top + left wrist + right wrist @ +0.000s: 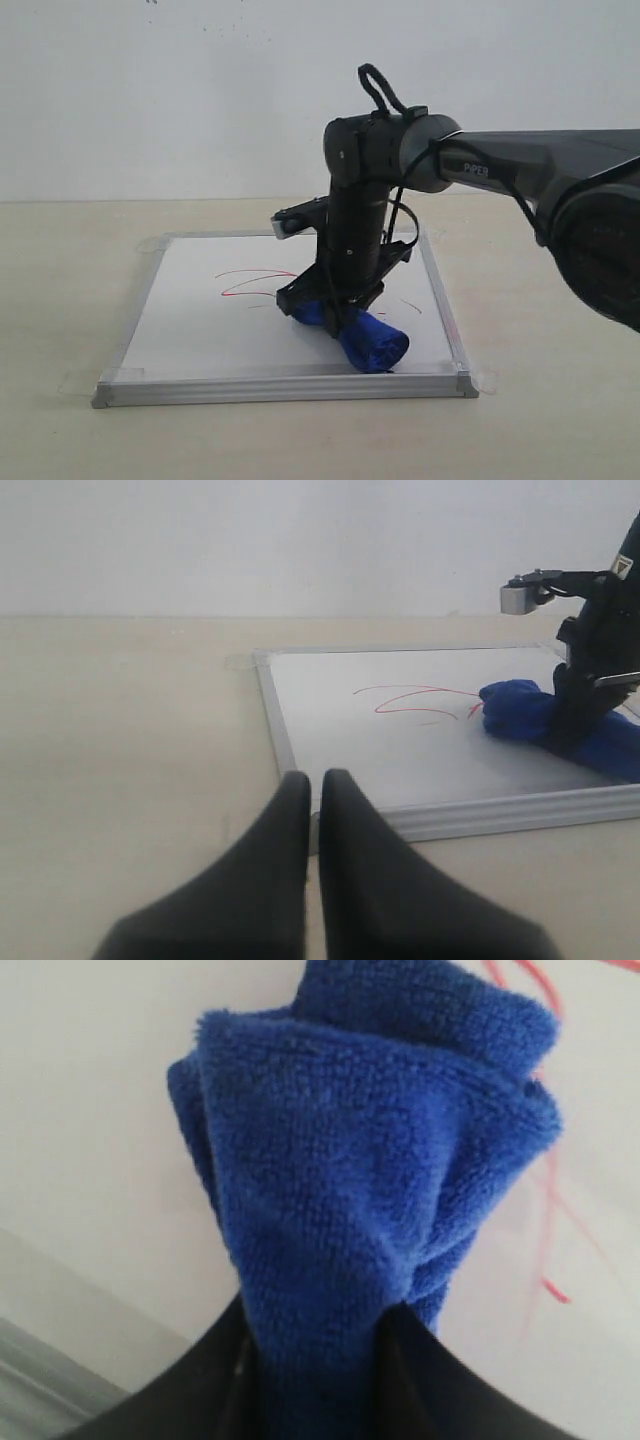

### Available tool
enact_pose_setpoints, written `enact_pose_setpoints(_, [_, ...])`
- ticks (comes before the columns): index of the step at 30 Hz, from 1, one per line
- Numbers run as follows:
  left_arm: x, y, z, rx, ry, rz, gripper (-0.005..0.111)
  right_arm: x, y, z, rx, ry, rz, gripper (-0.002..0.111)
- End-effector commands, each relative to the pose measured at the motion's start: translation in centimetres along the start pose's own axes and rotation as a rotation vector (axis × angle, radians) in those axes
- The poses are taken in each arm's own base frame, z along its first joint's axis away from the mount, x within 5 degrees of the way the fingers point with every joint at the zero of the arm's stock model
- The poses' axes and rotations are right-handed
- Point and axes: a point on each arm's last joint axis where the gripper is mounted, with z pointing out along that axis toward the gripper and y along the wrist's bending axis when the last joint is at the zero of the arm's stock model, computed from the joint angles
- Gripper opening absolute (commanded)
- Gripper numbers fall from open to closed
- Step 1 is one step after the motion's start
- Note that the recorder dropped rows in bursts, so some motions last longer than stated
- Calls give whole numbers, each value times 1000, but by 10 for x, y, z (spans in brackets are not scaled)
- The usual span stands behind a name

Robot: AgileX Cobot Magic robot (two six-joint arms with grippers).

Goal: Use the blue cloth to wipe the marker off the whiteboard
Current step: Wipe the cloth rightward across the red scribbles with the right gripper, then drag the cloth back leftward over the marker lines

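Observation:
The whiteboard [200,320] lies flat on the table with its silver frame and taped corners. Red marker [245,280] loops sit near its middle, and a few small dashes [412,306] show to the right. My right gripper [335,312] reaches down onto the board and is shut on the blue cloth [368,340], which presses on the board just right of the loops. In the right wrist view the blue cloth [360,1160] bulges from between the fingers, with marker [548,1210] beside it. My left gripper [313,778] is shut and empty, off the whiteboard [400,750], held up well away from its frame.
A beige table [60,300] carries the board, with a plain white wall [200,90] behind. The right arm [520,165] stretches in from the right above the board. The board's raised frame [275,720] stands ahead of the left gripper.

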Motion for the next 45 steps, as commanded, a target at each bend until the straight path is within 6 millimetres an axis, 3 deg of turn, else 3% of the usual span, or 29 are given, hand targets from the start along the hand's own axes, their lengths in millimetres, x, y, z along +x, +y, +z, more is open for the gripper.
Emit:
enact_pose_setpoints(1, [1,0,0,-1,-3,5,4,-1,16,5,-31,-14,-65,0])
enact_pose_setpoints(7, [1,0,0,-1,-3,5,4,7,-51,-1,160,16,61,0])
enact_pose_setpoints(10, [1,0,0,-1,-3,5,4,20,-103,-7,228,30,256,0])
enact_pose_setpoints(12, [1,0,0,-1,-3,5,4,27,-121,-9,184,39,362,0])
enact_pose_setpoints(15, [1,0,0,-1,-3,5,4,24,-106,-7,84,36,320,0])
enact_pose_setpoints(17, [1,0,0,-1,-3,5,4,16,-76,-4,29,37,120,0])
enact_pose_setpoints(19, [1,0,0,-1,-3,5,4,13,-60,-2,42,52,-29,0])
enact_pose_setpoints(21, [1,0,0,-1,-3,5,4,15,-69,-3,165,80,-52,0])
enact_pose_setpoints(24, [1,0,0,-1,-3,5,4,22,-106,-11,413,81,161,0])
enact_pose_setpoints(27, [1,0,0,-1,-3,5,4,23,-107,-10,350,72,222,0])
enact_pose_setpoints(29, [1,0,0,-1,-3,5,4,20,-94,-7,244,66,217,0])
enact_pose_setpoints(34, [1,0,0,-1,-3,5,4,8,-39,-1,-97,17,150,0])
enact_pose_setpoints(39, [1,0,0,-1,-3,5,4,-17,7,-3,-278,-198,154,0])
enact_pose_setpoints(42, [1,0,0,-1,-3,5,4,-31,14,-5,-264,-340,167,0])
enact_pose_setpoints(45, [1,0,0,-1,-3,5,4,-34,15,-5,-254,-372,188,0])
